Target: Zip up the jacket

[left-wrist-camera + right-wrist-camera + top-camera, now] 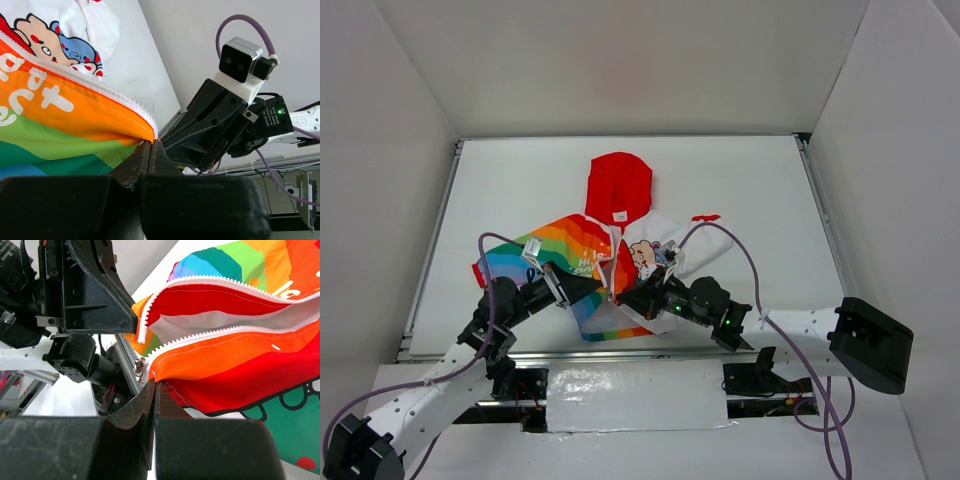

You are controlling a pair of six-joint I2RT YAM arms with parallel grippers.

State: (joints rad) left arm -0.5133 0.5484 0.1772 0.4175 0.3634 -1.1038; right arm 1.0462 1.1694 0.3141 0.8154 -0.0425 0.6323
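Observation:
The jacket [610,250] lies on the table with its red hood [620,185] at the far end, the rainbow half [565,255] on the left and the white cartoon half [655,248] on the right. The white zipper [220,285] is open, its two tooth rows apart. My left gripper [151,143] is shut on the bottom corner of the rainbow half's zipper edge [120,100]. My right gripper [156,383] is shut on the bottom corner of the other front edge, next to the metal slider [138,369]. Both grippers [588,290] [640,298] sit close together at the hem.
The white table [750,190] is walled by white panels. Its metal rail [430,240] runs along the left edge and another rail [820,220] along the right. Purple cables [740,245] arc over both arms. The right arm's body [215,125] fills the left wrist view's right side.

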